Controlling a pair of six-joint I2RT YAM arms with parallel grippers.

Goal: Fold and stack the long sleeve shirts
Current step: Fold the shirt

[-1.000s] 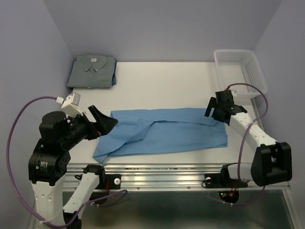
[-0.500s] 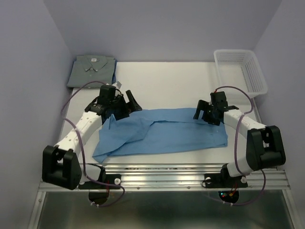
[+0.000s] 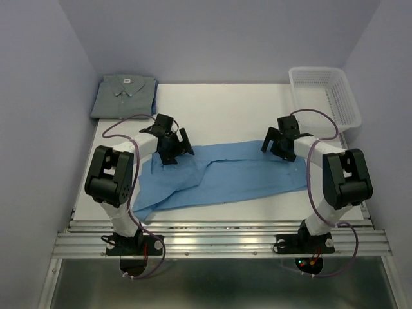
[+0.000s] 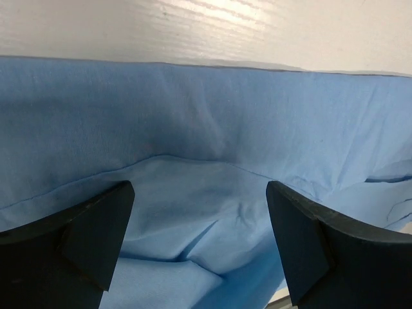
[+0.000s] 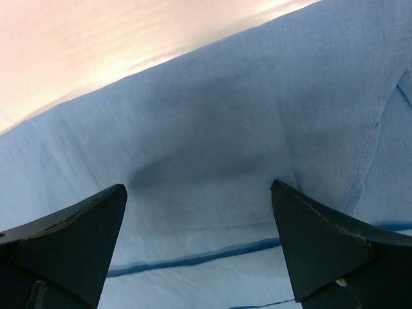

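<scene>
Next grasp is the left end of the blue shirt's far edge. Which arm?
Left. The left gripper hangs open over that end of the light sky-blue cloth shirt; the right gripper, also open, is over the opposite end.

L arm: swung my left gripper (image 3: 177, 147) from the near-left corner, where it was raised, across & down to the blue shirt (image 3: 238, 174), at its far edge, left end.
R arm: moved my right gripper (image 3: 278, 143) inward from shirt's right end to its far edge; elbow now tucked in.
</scene>
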